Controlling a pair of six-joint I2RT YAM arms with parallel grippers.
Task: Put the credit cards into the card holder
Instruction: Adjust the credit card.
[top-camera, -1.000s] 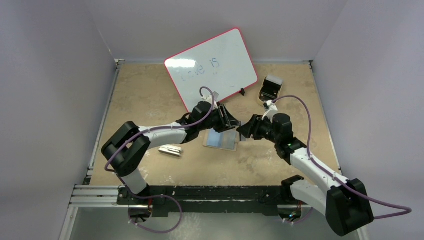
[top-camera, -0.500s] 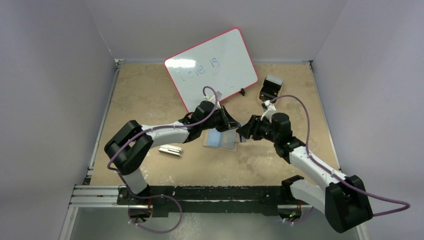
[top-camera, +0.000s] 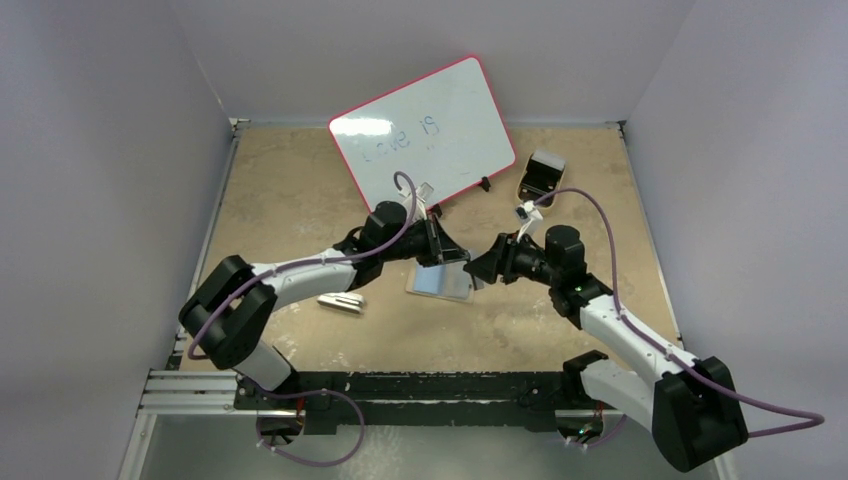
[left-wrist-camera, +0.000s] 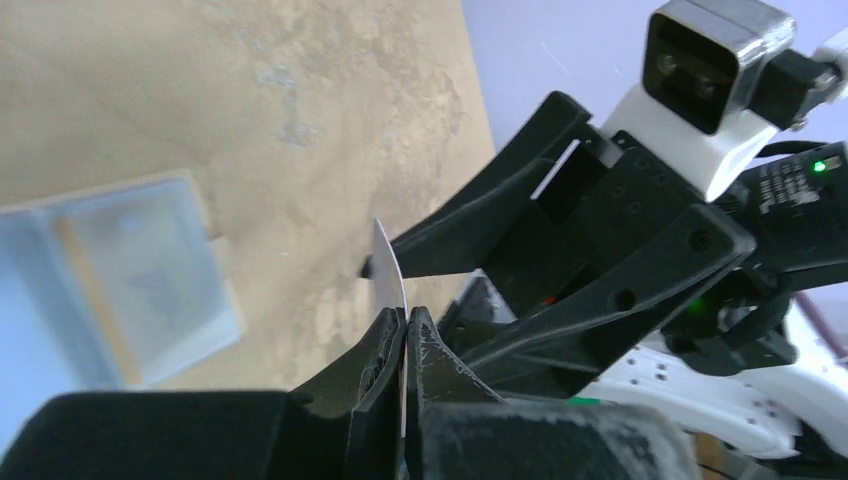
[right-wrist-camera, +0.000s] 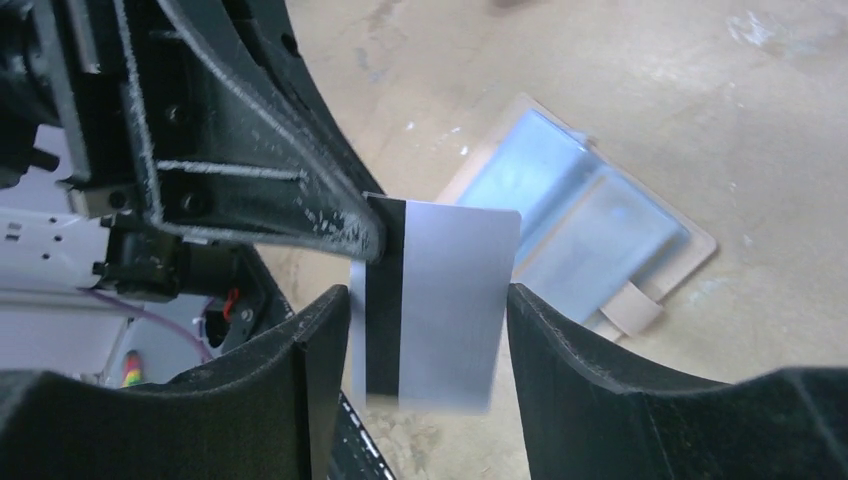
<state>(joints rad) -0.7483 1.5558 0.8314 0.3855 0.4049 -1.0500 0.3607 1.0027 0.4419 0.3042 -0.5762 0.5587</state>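
Note:
My left gripper (top-camera: 446, 252) is shut on a silver-grey credit card (right-wrist-camera: 455, 300) with a black stripe and holds it upright above the table. In the left wrist view the card (left-wrist-camera: 388, 268) shows edge-on, pinched between the jaws of that gripper (left-wrist-camera: 405, 318). My right gripper (top-camera: 478, 268) is open, and its two fingers straddle the card's lower half in the right wrist view (right-wrist-camera: 430, 335). The beige card holder (top-camera: 440, 283) lies open on the table just below both grippers, its clear slots (right-wrist-camera: 590, 235) up and its snap tab (right-wrist-camera: 630, 305) sticking out.
A silver-white block (top-camera: 341, 301) lies left of the card holder. A red-rimmed whiteboard (top-camera: 425, 130) leans at the back. A tan tray with a dark interior (top-camera: 541, 176) sits at the back right. Grey walls enclose the table.
My left arm has shifted only slightly, and its gripper has closed on the card. My right gripper has also shifted slightly and now has its fingers around the card.

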